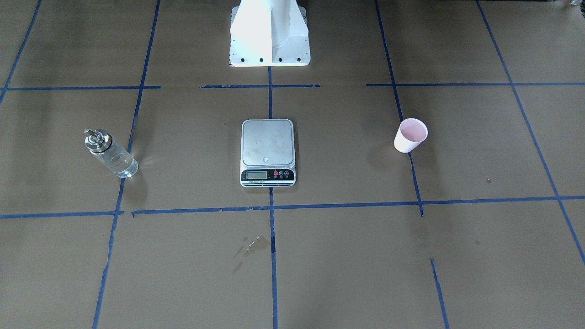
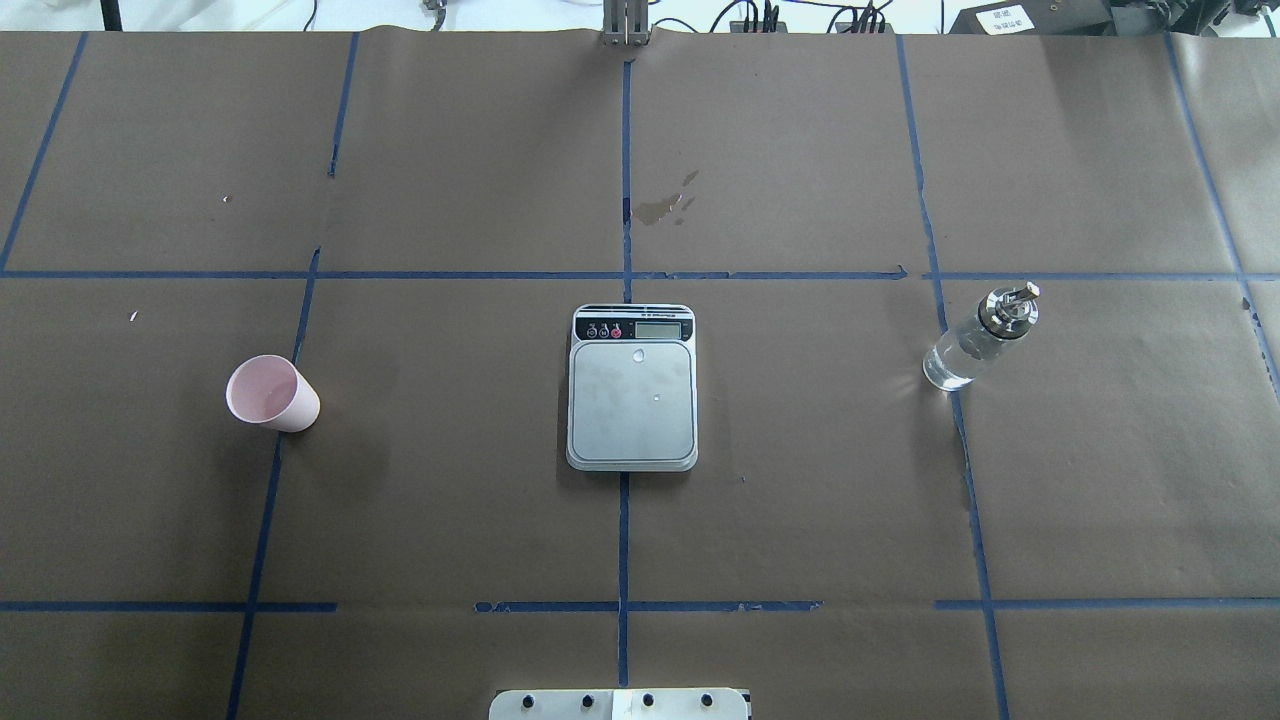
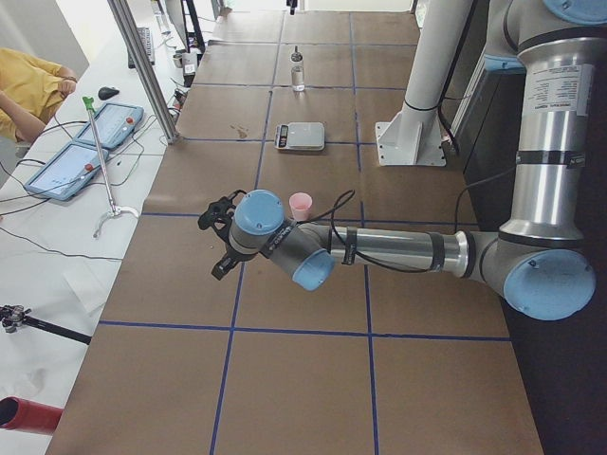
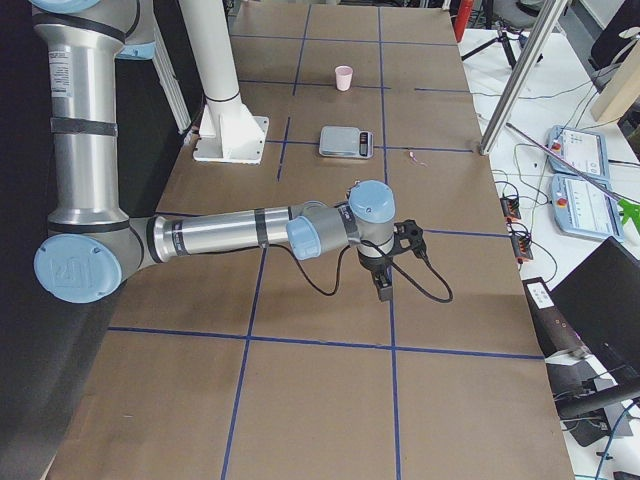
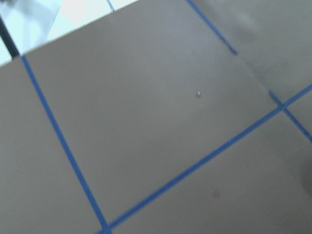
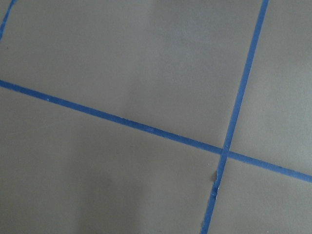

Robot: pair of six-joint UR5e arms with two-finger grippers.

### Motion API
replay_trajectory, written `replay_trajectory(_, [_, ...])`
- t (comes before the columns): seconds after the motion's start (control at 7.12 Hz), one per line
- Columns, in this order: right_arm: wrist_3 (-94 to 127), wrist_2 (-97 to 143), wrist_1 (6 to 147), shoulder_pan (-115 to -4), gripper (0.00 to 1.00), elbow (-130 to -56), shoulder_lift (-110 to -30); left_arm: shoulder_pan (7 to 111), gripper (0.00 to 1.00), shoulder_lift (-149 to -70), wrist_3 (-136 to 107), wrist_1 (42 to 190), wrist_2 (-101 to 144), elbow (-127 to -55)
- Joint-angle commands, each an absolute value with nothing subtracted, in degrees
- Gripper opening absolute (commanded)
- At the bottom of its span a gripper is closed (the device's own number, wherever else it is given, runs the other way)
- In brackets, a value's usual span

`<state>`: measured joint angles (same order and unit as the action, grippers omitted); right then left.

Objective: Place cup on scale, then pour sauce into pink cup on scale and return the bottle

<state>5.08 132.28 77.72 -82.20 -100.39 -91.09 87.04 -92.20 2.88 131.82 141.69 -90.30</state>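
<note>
Both grippers are appearing in the side views only. The left gripper (image 3: 221,265) is showing as a small dark shape under its wrist, and the right gripper (image 4: 383,290) likewise, both with open jaws. The left arm's wrist (image 3: 261,216) is crossing in front of the base of the cup (image 3: 301,202). The bottle (image 3: 297,71) is appearing too small there for its liquid level to be judged. The LCD (image 1: 257,175) of the scale (image 1: 267,142) is reading too small for digits. The picture's top edge is cutting off the pedestal (image 1: 269,41). The left wrist view is rendering the worktop (image 5: 146,122) soft and blurred. The picture's left edge is cropping the operator (image 3: 28,85).
</note>
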Motion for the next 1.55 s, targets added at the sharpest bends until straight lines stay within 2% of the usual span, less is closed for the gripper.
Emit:
replay_trajectory(0.0, [5.9, 132.8, 73.4, -82.2, 1.0, -99.7, -91.0, 87.0, 1.0, -93.3, 2.0, 135.3, 141.6, -89.6])
replay_trajectory(0.28, [11.5, 135.5, 72.0, -81.8, 1.0, -100.1, -90.9, 84.0, 1.0, -93.2, -7.6, 142.8, 143.0, -91.7])
replay_trajectory(0.56, [11.9, 135.7, 72.0, -81.8, 1.0, -100.1, -91.1, 71.7, 1.0, -91.6, -22.1, 142.7, 134.2, -96.7])
replay_trajectory(0.98, [12.0, 135.7, 72.0, -81.8, 1.0, -100.1, -91.3, 56.0, 1.0, -81.9, -40.5, 142.5, 118.0, -107.6])
replay_trajectory(1.26, [12.0, 135.7, 71.9, -81.8, 1.0, -100.1, -91.6, 43.7, 0.91, -80.9, -56.2, 142.4, 106.7, -108.8])
replay_trajectory(1.4, [11.9, 135.7, 71.9, -81.8, 1.0, -100.2, -91.6, 39.8, 0.83, -81.0, -61.9, 142.3, 104.2, -108.8])
